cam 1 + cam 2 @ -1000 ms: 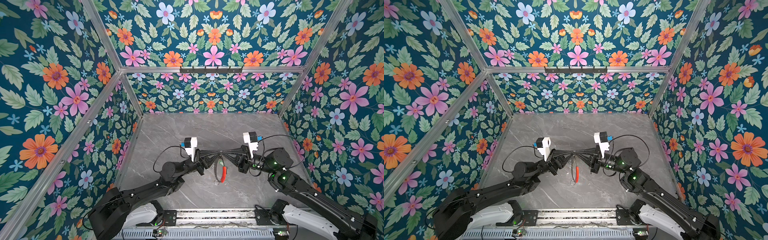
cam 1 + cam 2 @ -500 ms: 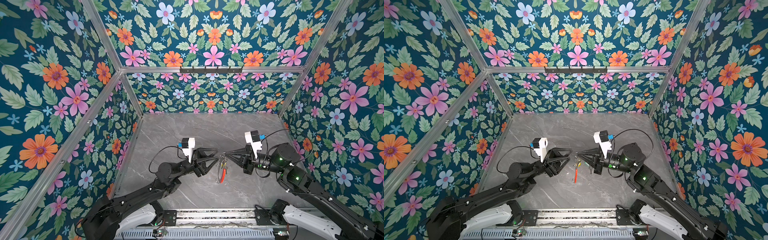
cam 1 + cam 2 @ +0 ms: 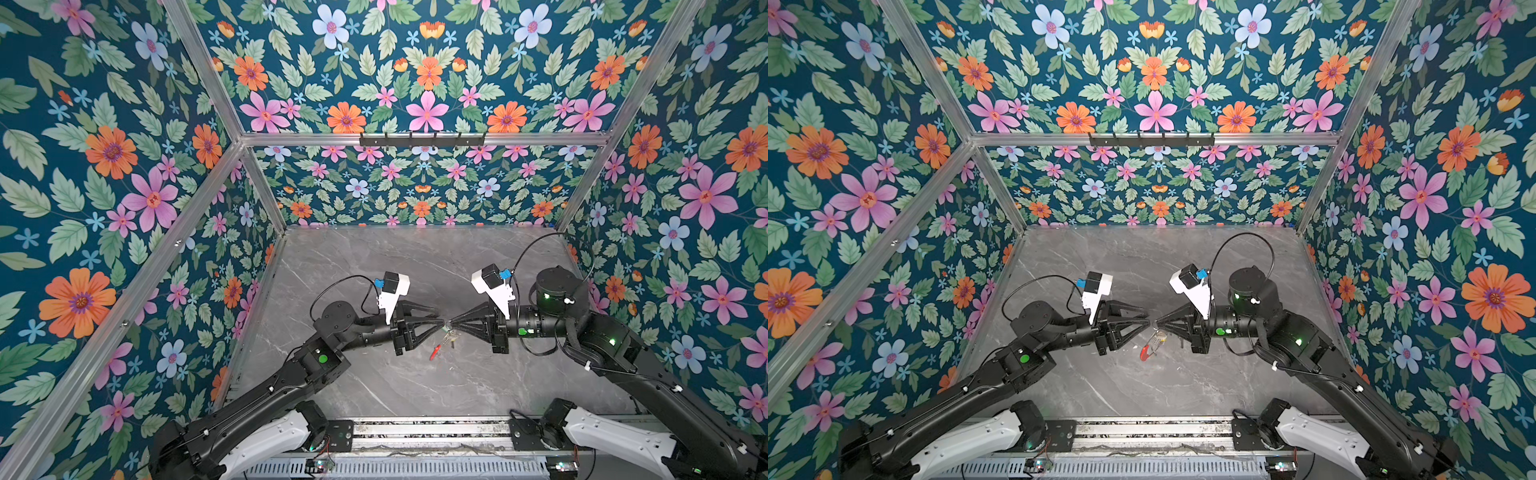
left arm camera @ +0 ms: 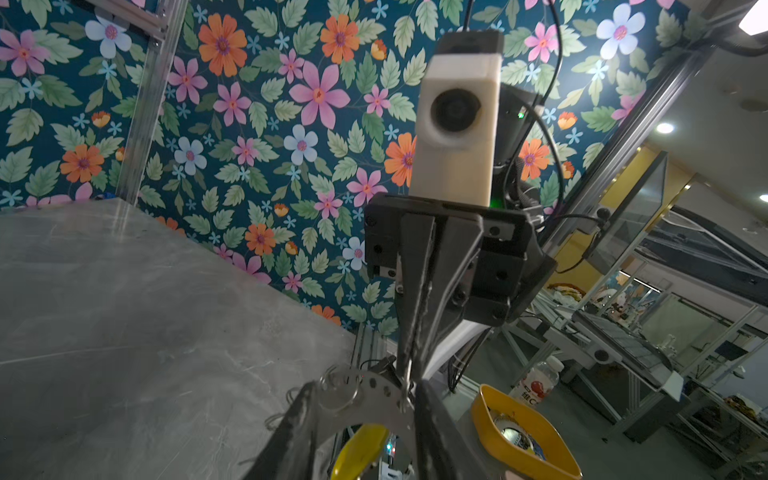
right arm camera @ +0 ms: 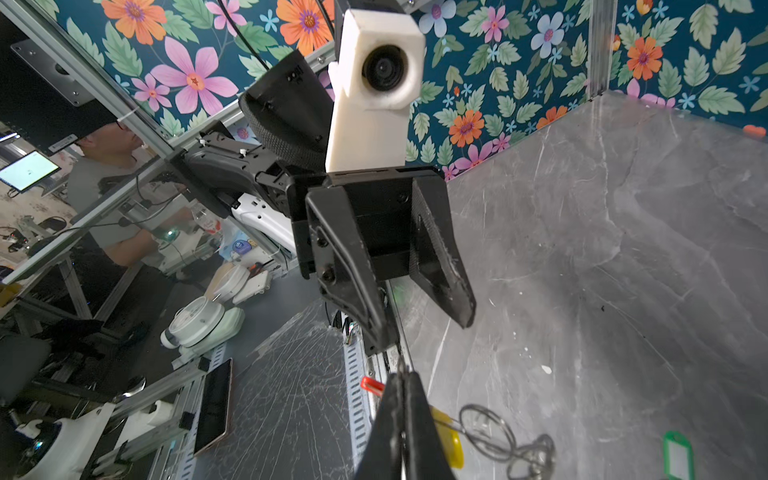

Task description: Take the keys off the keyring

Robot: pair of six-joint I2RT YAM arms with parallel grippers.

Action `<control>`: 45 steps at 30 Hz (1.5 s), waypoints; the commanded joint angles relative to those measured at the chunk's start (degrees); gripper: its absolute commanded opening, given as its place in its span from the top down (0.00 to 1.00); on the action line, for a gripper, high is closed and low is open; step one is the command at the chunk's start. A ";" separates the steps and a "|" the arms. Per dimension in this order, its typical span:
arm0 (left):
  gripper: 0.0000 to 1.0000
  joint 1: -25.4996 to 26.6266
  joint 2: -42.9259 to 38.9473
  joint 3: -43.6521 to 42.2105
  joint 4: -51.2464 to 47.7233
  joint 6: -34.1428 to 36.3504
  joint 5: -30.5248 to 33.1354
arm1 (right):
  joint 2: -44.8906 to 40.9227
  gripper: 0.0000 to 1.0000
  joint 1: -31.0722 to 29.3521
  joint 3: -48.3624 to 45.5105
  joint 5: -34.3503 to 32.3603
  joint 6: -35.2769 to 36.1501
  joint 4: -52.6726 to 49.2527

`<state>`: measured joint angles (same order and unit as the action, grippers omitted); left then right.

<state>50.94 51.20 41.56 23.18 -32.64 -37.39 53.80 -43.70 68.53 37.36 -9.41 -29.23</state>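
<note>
- Right pincer [image 3: 451, 324]: jaws fully closed, tips pinching the thin wire of the keyring [image 3: 446, 337]. The grip shows clearly in the left wrist view.
- Left pincer [image 3: 439, 316]: jaws partly apart, nearly tip to tip with the right one. A small loop [image 4: 337, 390] of the bunch sits between its fingers [image 4: 291, 428]. Cannot tell whether they touch it.
- Keyring hangs below the two tips, over the middle of the bench [image 3: 374, 270]. Its red sleeve [image 3: 434, 352] is at the end nearer the front edge.
- Yellow-tagged key [image 5: 451, 442]: just beside the right tips.
- Green-tagged key [image 5: 678, 453]: farther out, past the small loops. Hanging or lying on the bench, cannot tell.
</note>
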 commanded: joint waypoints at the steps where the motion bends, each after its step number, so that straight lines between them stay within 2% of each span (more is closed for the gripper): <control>1: 0.65 -0.05 0.35 1.80 -7.00 3.63 -2.87 | 1.01 1.00 -0.06 1.57 1.66 2.80 -4.06; 13: 0.80 -0.03 2.14 3.88 -6.77 3.55 -8.50 | 2.07 1.00 -0.07 1.70 1.13 2.98 -4.05; 17: 0.88 0.00 2.48 3.88 -6.18 3.12 -9.18 | 2.32 1.00 -0.07 1.60 1.04 2.82 -3.57; 22: 0.91 -0.05 2.93 3.61 -4.86 2.49 -9.85 | 2.46 1.00 -0.07 1.56 1.10 2.56 -3.06; 30: 1.00 -0.05 2.72 3.11 -2.87 2.08 -8.67 | 2.57 1.00 -0.07 1.07 1.22 1.40 -1.18; 31: 1.00 -0.05 2.40 2.85 -2.45 2.04 -7.83 | 2.46 0.99 -0.07 1.01 1.03 0.93 -0.51; 35: 1.00 -0.05 0.69 1.16 0.72 1.46 -5.12 | 0.71 0.76 -0.07 -0.53 -0.89 -1.73 3.97; 37: 1.00 -0.05 -0.15 0.13 2.66 1.17 -3.34 | -0.98 0.69 -0.07 -2.40 -2.11 -3.42 8.32; 40: 1.00 -0.04 -1.85 -2.20 7.67 0.35 -0.46 | -4.76 0.63 -0.07 -7.53 -4.55 -7.46 18.56; 45: 1.00 -0.04 -2.73 -6.94 20.33 -2.44 4.05 | -9.28 0.60 -0.09 -16.76 -7.65 -13.99 36.02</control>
<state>50.98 48.62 35.92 31.92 -33.06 -36.97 45.80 -43.72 54.48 32.49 -18.04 -8.23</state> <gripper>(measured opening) 0.050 0.397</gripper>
